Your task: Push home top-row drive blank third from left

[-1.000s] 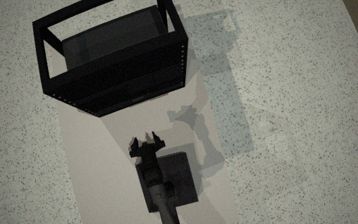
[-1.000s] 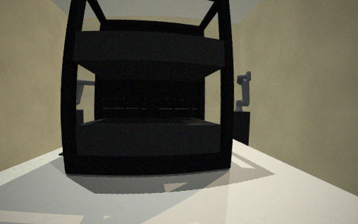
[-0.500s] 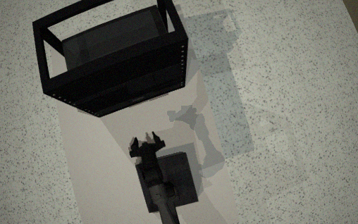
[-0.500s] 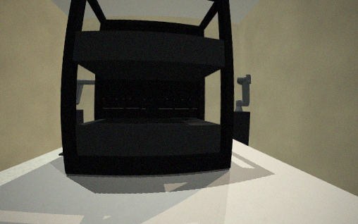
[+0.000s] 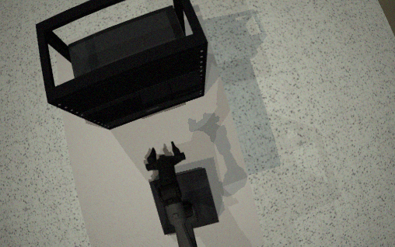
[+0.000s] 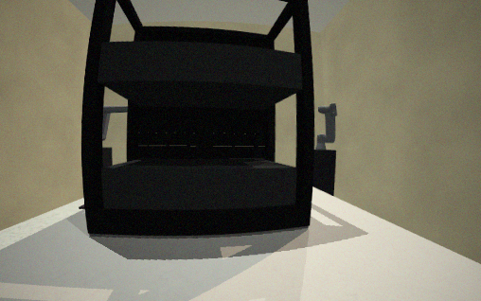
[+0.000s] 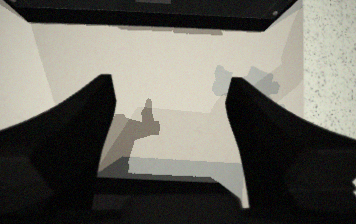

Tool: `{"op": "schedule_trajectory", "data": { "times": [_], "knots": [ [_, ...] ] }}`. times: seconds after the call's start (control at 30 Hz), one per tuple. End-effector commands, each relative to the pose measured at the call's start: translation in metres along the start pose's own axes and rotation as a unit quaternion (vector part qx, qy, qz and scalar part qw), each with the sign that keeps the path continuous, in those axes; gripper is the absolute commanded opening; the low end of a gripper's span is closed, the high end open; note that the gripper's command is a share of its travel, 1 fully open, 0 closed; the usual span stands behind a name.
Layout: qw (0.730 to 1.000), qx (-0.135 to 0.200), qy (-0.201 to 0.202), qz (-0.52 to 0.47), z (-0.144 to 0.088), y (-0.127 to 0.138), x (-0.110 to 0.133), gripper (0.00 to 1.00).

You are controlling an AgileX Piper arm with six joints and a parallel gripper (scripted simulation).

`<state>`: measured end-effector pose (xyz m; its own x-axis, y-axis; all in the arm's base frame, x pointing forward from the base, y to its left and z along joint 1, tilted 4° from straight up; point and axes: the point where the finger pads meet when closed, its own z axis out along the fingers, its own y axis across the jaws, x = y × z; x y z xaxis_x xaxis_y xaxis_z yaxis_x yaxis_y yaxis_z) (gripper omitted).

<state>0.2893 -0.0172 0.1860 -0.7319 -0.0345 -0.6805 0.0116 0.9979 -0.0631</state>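
A black open-frame rack (image 5: 120,62) stands on the table and holds a dark storage chassis (image 5: 124,44). Its front faces my arm and is in deep shadow, so I cannot make out single drive blanks. The exterior view shows the rack (image 6: 199,131) from its far side. My gripper (image 5: 165,152) is open and empty. It hovers in front of the rack's front, well apart from it, fingers pointing toward it. In the wrist view the two fingers frame bare table, and the rack's lower front edge (image 7: 150,15) runs along the top.
The arm's black base block (image 5: 188,200) sits on the table just behind the gripper. Part of the arm (image 6: 328,125) shows past the rack's right post. Tan walls stand behind the table.
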Motion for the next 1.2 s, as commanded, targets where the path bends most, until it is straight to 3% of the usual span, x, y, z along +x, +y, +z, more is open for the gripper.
{"op": "schedule_trajectory", "data": {
  "times": [0.0,0.27,0.33,0.57,0.83,0.9,1.17],
  "knots": [
    [1.0,0.011,-0.01,-0.007,0.001,-0.007,-0.003,1.0],
    [0.994,0.07,-0.06,-0.051,0.001,-0.043,-0.022,1.0],
    [0.994,0.07,-0.06,-0.051,0.001,-0.043,-0.022,1.0],
    [0.977,0.138,-0.113,-0.117,-0.005,-0.082,-0.043,1.0],
    [0.936,0.216,-0.168,-0.221,-0.02,-0.121,-0.066,1.0],
    [0.936,0.216,-0.168,-0.221,-0.02,-0.121,-0.066,1.0],
    [0.875,0.271,-0.207,-0.343,-0.037,-0.142,-0.081,1.0]
  ]
}}
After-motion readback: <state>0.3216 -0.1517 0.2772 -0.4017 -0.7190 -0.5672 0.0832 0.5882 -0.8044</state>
